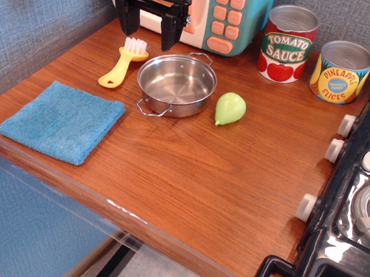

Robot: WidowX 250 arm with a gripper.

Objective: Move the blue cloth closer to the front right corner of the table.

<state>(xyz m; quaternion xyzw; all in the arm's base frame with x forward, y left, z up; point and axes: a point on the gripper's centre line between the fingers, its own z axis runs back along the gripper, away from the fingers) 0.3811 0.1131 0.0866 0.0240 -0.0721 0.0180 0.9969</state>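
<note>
cloth point(63, 121) sits front left on the table point(187, 172), pan point(177, 85) behind it to the right, brush point(124, 62) left of pan, pear point(230, 108) right, cans point(288, 44) at back

I note the table point(187, 172) as reddish-brown wood grain, glossy, with light glinting off its rounded edge. The blue cloth point(63, 121) is fuzzy terry, matt. The pan point(177, 85) is polished steel, mirror-bright inside. The brush point(122, 63) reads as smooth yellow plastic with white bristles; the green pear point(230, 108) is smooth, faintly shiny plastic. Both cans point(288, 44) carry printed labels under metal lids. The gripper point(149, 18) looks matt black. The stove point(360, 200) is glossy black plastic.
</note>
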